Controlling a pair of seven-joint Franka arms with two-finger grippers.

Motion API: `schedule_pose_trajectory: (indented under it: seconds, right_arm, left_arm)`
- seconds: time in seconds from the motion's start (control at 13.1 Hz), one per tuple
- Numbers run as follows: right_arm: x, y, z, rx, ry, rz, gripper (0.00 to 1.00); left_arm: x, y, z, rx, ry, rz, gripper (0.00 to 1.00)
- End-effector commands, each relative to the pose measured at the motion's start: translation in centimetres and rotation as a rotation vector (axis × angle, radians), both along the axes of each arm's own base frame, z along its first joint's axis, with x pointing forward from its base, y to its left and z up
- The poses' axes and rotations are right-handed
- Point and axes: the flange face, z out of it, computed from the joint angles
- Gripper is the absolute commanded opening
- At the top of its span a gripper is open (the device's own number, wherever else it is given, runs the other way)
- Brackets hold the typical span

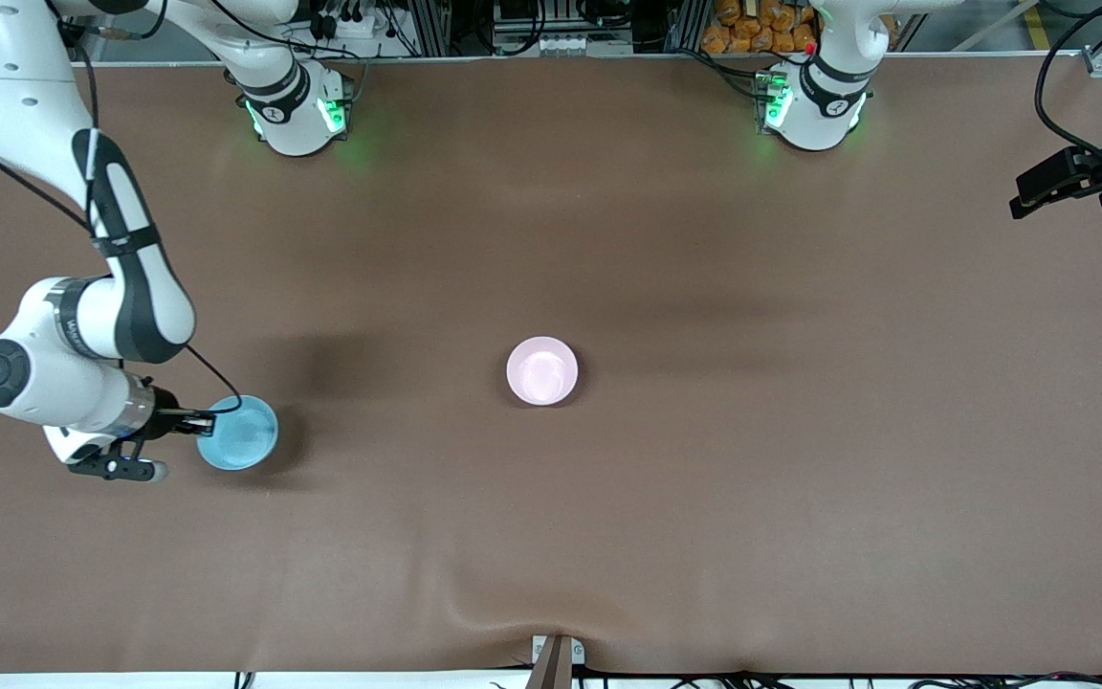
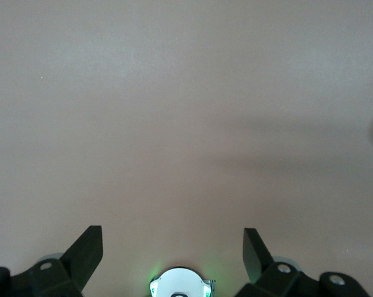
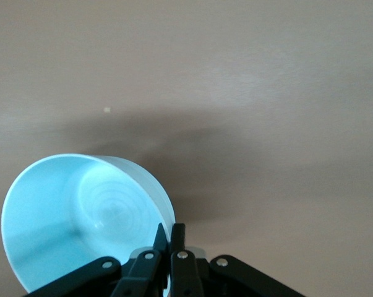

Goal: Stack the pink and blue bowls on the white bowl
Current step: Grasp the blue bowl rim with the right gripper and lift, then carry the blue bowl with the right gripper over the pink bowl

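Pinching the blue bowl's [image 1: 238, 433] rim, right end effector [image 1: 195, 421]; pink bowl [image 1: 541, 370] empty.

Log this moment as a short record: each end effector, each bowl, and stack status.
right end effector: shut on blue bowl's rim
blue bowl: toward the right arm's end of the table
left end effector: open, holds nothing, waiting at its own end of the table
pink bowl: upright, mid-table, apart from blue bowl
white bowl: not visible as a separate bowl
stack status: blue bowl not yet stacked
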Motion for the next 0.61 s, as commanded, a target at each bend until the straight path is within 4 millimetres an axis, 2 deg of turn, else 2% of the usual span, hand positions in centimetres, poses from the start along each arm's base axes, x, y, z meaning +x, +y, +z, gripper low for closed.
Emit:
schedule_pose_trajectory:
  seconds: [0.0,0.23,0.53]
  right_arm:
    - [-0.6,4.5,2.0,-0.011,0.003,-0.059,0.00]
    - [-1.7,12.6,3.2,-0.020,0.017,-0.112,0.00]
    - [-4.2,22.8,4.0,0.025,0.039,-0.255,0.00]
  left_arm:
    - [-0.3,0.1,0.4,-0.009,-0.010,-0.012,1.00]
    - [-0.2,-0.2,0.4,-0.009,-0.009,-0.020,1.00]
    - [-0.3,-0.4,0.6,-0.008,-0.013,-0.027,1.00]
